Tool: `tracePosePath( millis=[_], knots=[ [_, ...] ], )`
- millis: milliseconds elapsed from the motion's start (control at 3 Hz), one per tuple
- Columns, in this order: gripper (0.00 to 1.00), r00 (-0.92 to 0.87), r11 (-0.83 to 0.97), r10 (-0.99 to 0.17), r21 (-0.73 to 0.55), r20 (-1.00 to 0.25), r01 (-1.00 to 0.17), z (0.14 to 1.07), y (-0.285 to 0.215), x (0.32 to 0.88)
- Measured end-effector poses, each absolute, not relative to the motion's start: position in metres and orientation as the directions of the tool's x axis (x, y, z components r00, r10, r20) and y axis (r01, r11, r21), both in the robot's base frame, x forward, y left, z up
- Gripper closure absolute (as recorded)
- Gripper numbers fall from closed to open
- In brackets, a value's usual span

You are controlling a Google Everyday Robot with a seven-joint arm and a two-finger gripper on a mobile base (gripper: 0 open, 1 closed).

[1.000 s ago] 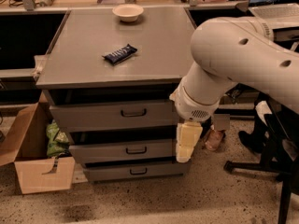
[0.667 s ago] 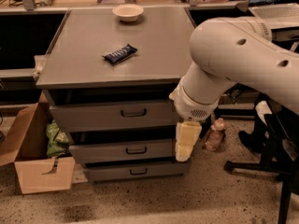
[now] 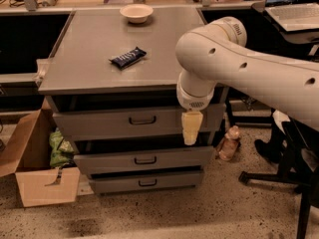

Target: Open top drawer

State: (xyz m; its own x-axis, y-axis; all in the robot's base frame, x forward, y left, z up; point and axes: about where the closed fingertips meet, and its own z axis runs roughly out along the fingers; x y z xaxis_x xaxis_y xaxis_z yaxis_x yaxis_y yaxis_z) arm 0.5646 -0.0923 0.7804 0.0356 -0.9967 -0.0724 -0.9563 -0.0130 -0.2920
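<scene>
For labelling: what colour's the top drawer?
Grey top drawer, camera view; claw hangs near its right end.

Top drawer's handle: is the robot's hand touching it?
Apart. The camera view shows the gripper hanging beside the top drawer's handle, with bare drawer front between them.

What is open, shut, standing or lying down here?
top drawer: looks shut, handle untouched
gripper: hanging downward before the top drawer's right side
bowl: upright on the cabinet
snack bar: lying flat
cardboard box: flaps open
bottle: standing upright
</scene>
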Motion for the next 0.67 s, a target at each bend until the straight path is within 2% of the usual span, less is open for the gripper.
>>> tracePosePath(
  millis=[667],
  knots=[
    [0.00, 0.052, -0.040, -0.998, -0.310, -0.031, -0.950, 0.750, -0.095, 0.570]
  ],
)
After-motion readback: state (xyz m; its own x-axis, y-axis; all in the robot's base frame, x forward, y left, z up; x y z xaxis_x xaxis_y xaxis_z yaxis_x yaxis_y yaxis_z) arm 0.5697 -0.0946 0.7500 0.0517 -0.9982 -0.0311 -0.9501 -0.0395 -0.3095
